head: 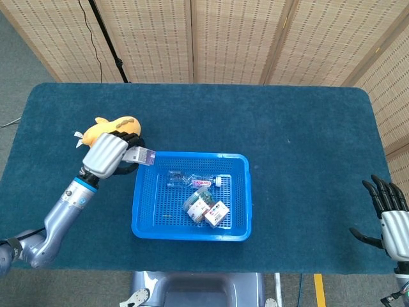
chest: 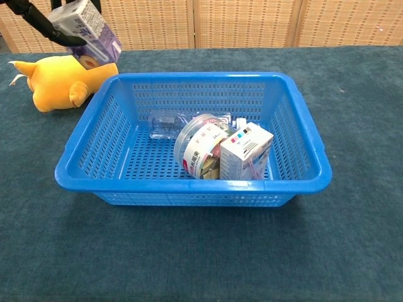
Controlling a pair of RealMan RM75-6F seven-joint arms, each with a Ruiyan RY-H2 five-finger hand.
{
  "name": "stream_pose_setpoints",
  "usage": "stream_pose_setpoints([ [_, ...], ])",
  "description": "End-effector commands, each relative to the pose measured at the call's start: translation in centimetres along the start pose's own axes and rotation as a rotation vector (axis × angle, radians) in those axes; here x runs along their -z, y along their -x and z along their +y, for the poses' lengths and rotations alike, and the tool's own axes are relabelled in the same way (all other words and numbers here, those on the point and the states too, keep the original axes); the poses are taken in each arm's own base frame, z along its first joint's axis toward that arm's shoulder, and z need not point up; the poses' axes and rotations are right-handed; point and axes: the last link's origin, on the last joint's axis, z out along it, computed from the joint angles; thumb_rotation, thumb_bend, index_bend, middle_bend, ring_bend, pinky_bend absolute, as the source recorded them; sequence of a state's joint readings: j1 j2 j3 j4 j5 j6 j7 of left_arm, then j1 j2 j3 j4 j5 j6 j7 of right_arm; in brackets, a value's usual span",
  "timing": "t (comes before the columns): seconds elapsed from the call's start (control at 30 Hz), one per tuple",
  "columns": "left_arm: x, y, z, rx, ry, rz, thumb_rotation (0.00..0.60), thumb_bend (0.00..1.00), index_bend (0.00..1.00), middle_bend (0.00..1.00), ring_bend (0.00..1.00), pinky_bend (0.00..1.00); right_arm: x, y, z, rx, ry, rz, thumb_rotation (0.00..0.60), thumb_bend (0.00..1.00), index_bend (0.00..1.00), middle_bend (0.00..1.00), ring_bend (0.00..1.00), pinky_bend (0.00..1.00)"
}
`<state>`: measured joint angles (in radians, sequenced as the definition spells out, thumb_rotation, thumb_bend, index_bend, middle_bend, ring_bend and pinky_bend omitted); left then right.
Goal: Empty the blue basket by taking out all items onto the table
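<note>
The blue basket (head: pixel 238 204) (chest: pixel 302 141) sits mid-table and holds a clear plastic bottle (head: pixel 185 180) (chest: pixel 165 123), a round clear jar (head: pixel 195 203) (chest: pixel 198 149) and a small white carton (head: pixel 217 213) (chest: pixel 247 151). My left hand (head: pixel 110 153) hovers just left of the basket's far-left corner and holds a purple-and-white carton (head: pixel 141 155) (chest: pixel 85 30) in the air. Only black fingertips (chest: pixel 38 20) of that hand show in the chest view. My right hand (head: pixel 391 214) hangs at the table's right edge with its fingers spread, holding nothing.
A yellow plush toy (head: pixel 108 127) (chest: pixel 60 82) lies on the dark teal table (head: pixel 307 141) just behind my left hand. Woven folding screens (head: pixel 236 38) stand behind the table.
</note>
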<state>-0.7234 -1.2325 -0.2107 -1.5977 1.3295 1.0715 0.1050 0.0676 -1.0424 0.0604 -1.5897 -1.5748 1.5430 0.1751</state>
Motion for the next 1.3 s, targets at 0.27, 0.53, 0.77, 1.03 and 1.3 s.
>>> stream_pose_setpoints([
  [0.27,2.6,4.9,-8.5,-0.036,-0.225,-0.142,0.6,0.34,0.62,0.46,0.47,0.51,0.0,0.1,-0.2,0.001,-0.008,-0.006,0.6,0.0,0.0,0.0,0.0,0.0],
  [0.53,3.4,8.3,-9.9,0.01,-0.228,-0.257,0.6,0.06,0.0,0.0,0.0,0.04,0.1,0.3,-0.4,0.006,-0.01,-0.014,0.6,0.0,0.0,0.0,0.0,0.0],
  [0.77,3.4,6.2,-8.2,0.087,-0.11,-0.157,0.6,0.04,0.0,0.0,0.0,0.0,0.1,0.3,-0.4,0.006,-0.005,-0.014,0.6,0.0,0.0,0.0,0.0,0.0],
  [1.03,4.7,3.1,-1.2,0.13,0.19,-0.084,0.6,0.04,0.0,0.0,0.0,0.0,0.1,0.1,-0.4,0.001,-0.006,-0.008,0.6,0.0,0.0,0.0,0.0,0.0],
  [1.3,2.4,4.1,7.4,0.062,0.36,-0.108,0.6,0.04,0.0,0.0,0.0,0.09,0.0,-0.2,0.0,-0.01,0.003,0.003,0.6,0.0,0.0,0.0,0.0,0.0],
])
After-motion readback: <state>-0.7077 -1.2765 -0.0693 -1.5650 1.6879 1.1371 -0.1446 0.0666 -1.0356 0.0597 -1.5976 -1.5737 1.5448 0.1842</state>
